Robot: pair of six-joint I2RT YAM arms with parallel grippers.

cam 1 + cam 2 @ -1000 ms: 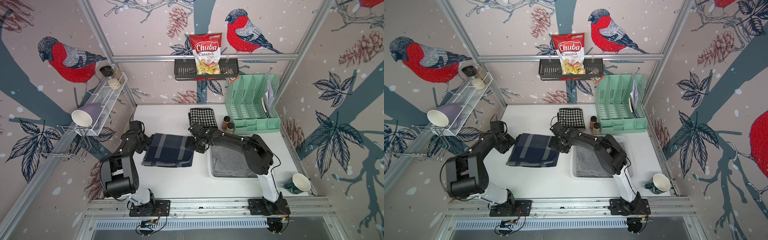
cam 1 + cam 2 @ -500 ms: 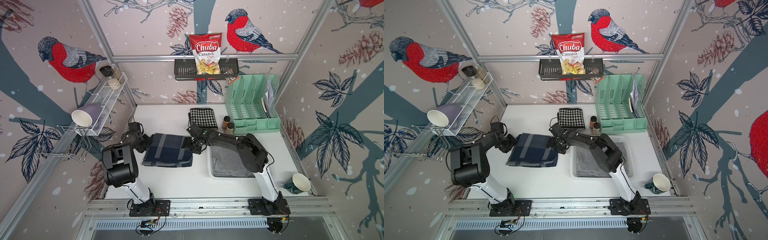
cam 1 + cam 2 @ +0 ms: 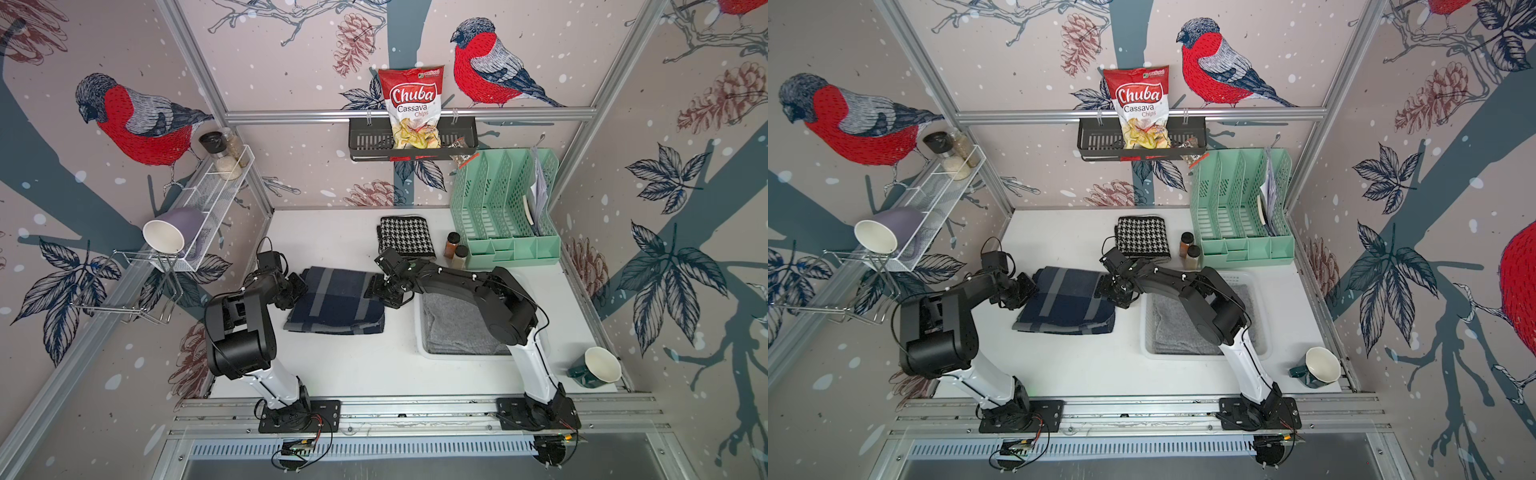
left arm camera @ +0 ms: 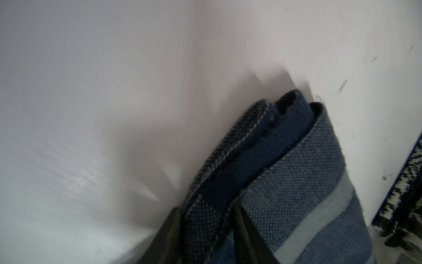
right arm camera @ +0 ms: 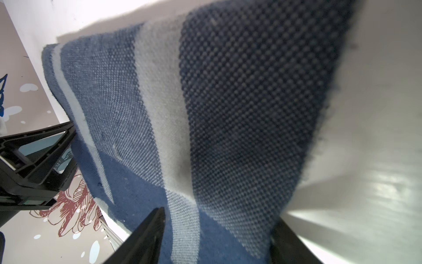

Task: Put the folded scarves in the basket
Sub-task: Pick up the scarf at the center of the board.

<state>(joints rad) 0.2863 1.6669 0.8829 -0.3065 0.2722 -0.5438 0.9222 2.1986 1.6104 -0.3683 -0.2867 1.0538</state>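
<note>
Change: both tools have narrower jaws than a second ago and now sit on opposite edges of folded scarf (image 3: 336,301). Scarf position unchanged.
Meaning: grasp step likely in progress; lift and transfer not started.
State, left tool (image 3: 298,288): jaws part-closed, closing around layered scarf edge (left wrist view).
State, right tool (image 3: 380,292): jaws wider, scarf edge between them; firm clamp cannot be confirmed.
Location: folded scarf flat on worktop (image 3: 353,365), between tools, just beside basket (image 3: 419,332), outside it. Basket already holds grey cloth (image 3: 457,324).
</note>
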